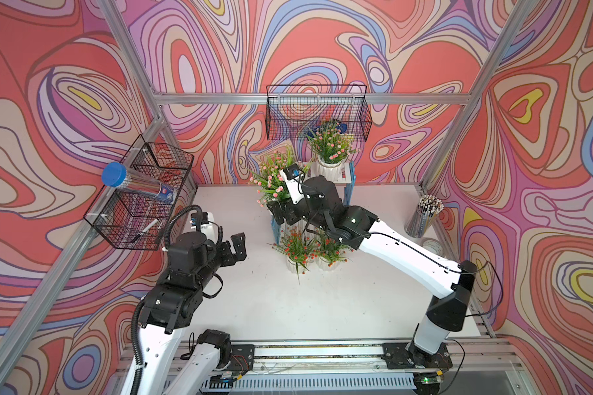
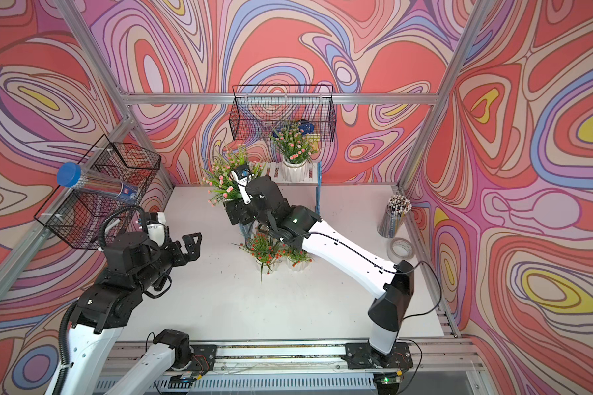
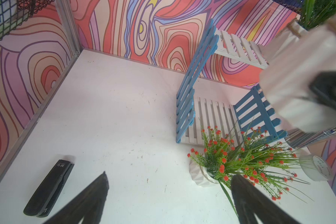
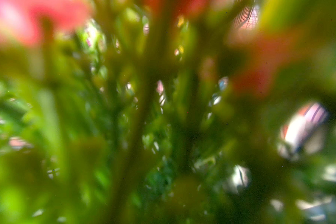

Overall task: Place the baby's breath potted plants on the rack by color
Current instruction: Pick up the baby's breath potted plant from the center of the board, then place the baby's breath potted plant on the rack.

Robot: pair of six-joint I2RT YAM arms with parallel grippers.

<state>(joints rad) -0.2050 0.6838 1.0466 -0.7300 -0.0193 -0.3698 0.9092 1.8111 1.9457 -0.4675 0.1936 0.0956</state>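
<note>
My right claw (image 1: 279,210) looks clamped on the pink plant (image 1: 271,176) pot at the rack (image 1: 351,186) left end, view blurry; left claw (image 1: 233,250) wide open, empty.

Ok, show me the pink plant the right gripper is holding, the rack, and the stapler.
held pink plant (image 1: 271,181): a top view, on its flowers and leaves.
rack (image 3: 192,83): left wrist view, on its blue side panel.
stapler (image 3: 49,187): left wrist view, on its black body.
</note>
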